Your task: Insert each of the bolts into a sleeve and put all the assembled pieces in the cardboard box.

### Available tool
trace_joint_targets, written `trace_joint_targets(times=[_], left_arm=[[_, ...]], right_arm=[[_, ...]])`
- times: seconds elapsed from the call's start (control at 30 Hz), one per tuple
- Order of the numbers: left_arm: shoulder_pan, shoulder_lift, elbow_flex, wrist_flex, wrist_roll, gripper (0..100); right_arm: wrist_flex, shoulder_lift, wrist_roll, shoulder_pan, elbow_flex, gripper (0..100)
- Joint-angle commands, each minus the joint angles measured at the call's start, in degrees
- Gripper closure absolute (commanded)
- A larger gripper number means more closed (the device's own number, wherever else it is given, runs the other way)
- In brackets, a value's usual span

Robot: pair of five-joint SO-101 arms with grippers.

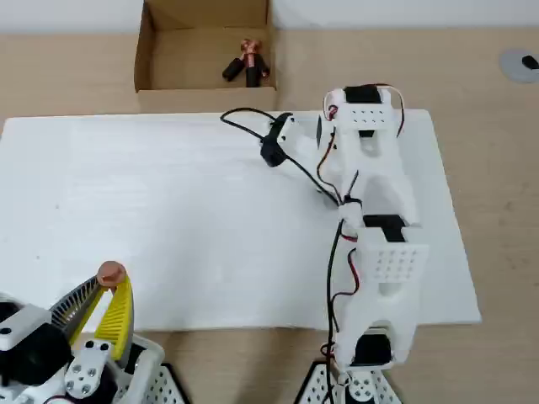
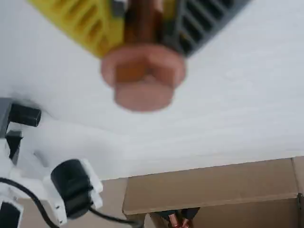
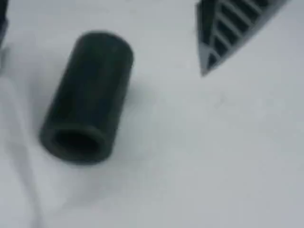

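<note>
My left gripper [image 1: 109, 284] sits at the near left corner of the white mat [image 1: 185, 210], its yellow and grey fingers shut on a copper bolt [image 1: 110, 273]. In the left wrist view the bolt [image 2: 142, 76] sticks out head first from the gripper [image 2: 142, 21]. A black sleeve [image 3: 88, 97] lies on its side on the mat, open end facing the right wrist camera. One grey finger [image 3: 225, 31] of my right gripper hangs beside it, apart from it, with nothing held. The right arm [image 1: 370, 168] stretches along the mat's right side and bends towards the cardboard box [image 1: 145, 63].
The box stands beyond the mat's far edge with three assembled pieces [image 1: 246, 66] in its right corner; they also appear in the left wrist view [image 2: 176, 218]. The right arm's black wrist camera [image 1: 273, 150] and its cable hang over the far middle of the mat.
</note>
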Motion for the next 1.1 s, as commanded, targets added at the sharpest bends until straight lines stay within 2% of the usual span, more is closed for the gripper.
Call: trace_joint_targets(times=[0.0, 0.3, 0.63, 0.77, 0.93, 1.07], left_arm=[[-0.09, -0.31, -1.58, 0.00, 0.09, 99], [-0.09, -0.31, -1.58, 0.00, 0.09, 99], [-0.18, -0.31, -1.67, 0.00, 0.09, 99], [-0.18, -0.31, -1.67, 0.00, 0.09, 99], [-0.18, -0.31, -1.76, 0.09, 0.09, 99], [-0.18, -0.31, -1.76, 0.09, 0.09, 99]], right_arm=[[-0.97, 0.40, 0.79, -0.75, -0.48, 67.3], [-2.02, 0.92, 0.79, -0.66, -0.22, 68.3], [-2.02, 3.21, 0.44, -0.31, -0.48, 98.8], [-1.05, 3.21, -0.79, 0.31, -3.21, 98.7], [4.04, 3.12, -2.99, 1.98, -13.67, 98.8], [4.22, -1.63, -7.74, 3.65, -20.53, 98.8]])
